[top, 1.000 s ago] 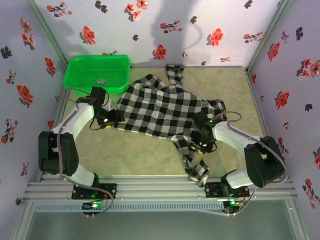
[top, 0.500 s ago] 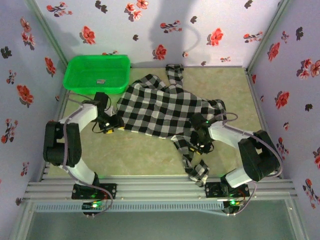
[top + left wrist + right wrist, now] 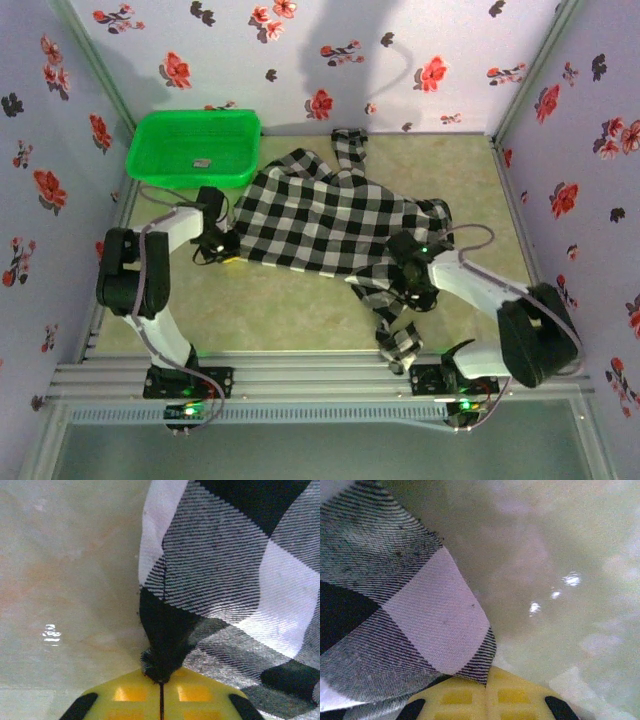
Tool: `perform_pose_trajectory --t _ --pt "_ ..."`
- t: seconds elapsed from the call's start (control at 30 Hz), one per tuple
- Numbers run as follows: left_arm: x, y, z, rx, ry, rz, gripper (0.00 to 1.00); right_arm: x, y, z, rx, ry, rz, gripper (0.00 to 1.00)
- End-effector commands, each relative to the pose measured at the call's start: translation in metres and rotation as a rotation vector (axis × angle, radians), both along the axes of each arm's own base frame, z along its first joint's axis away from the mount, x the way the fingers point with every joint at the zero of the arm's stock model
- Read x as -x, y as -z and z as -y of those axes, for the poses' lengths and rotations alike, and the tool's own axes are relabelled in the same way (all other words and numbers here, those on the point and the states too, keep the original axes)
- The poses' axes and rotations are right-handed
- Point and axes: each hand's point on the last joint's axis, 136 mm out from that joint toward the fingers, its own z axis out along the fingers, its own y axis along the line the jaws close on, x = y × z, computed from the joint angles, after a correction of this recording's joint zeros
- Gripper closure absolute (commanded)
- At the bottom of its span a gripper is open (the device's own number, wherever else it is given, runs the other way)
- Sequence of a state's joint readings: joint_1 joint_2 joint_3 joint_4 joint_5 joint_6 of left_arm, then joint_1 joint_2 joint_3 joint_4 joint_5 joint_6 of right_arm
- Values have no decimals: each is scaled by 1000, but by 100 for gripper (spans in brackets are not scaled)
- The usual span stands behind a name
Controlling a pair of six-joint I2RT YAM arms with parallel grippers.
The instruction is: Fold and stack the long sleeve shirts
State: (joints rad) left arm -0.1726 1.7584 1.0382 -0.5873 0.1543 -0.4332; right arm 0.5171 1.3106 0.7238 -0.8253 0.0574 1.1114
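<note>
Top external view: a black-and-white checked shirt (image 3: pixel 330 215) lies spread and rumpled across the middle of the pale surface (image 3: pixel 290 310), its body slanting from the far left toward the near right. One sleeve reaches toward the back wall, and another trails down toward the near edge between the two arm bases. A green basket (image 3: pixel 160 165) sits in the far left corner, just beside the shirt's upper left edge. The left gripper (image 3: pixel 228 252) is low at the shirt's left edge, and the right gripper (image 3: pixel 405 290) is low on the cloth where the near sleeve leaves the body. Flower-patterned walls (image 3: pixel 60 120) close in the surface on three sides. Left wrist view: the left gripper (image 3: pixel 161 680) has its yellow jaws pressed together with no gap, and a bunched black corner of the shirt (image 3: pixel 225 580) is gripped at their seam. From there the checked cloth fans up and to the right above the bare surface (image 3: pixel 65 580). Right wrist view: the right gripper (image 3: pixel 486 680) also has its jaws closed flat against each other. A hemmed corner of the shirt (image 3: pixel 395 610) comes down to the jaws' seam and appears to be pinched there, though the contact point itself is hard to make out. The cloth covers the left of this view, with glossy surface (image 3: pixel 560 555) to the right.
</note>
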Motion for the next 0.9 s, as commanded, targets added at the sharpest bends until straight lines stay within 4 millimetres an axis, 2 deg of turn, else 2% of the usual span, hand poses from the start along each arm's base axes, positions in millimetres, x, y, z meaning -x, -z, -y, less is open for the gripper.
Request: perform_pose_trajectory --t 0.0,0.23,0.4,0.57,0.63,0.87 --pt "4 -2 -13 -79 -2 55 96 28 -10 36 118 38 -36 100" --pt "27 -34 -14 -67 -16 99 98 64 -23 52 99 60 -52 100" --pt "38 -57 -2 -13 -34 133 98 72 -27 54 76 73 -41 100" --pt "23 -90 15 48 -21 202 97 56 -46 50 58 53 8 100" --pt "14 -95 18 55 -15 214 97 48 -50 48 50 38 7 100" --pt "-10 -91 24 46 10 209 97 13 -67 44 43 -48 -9 100"
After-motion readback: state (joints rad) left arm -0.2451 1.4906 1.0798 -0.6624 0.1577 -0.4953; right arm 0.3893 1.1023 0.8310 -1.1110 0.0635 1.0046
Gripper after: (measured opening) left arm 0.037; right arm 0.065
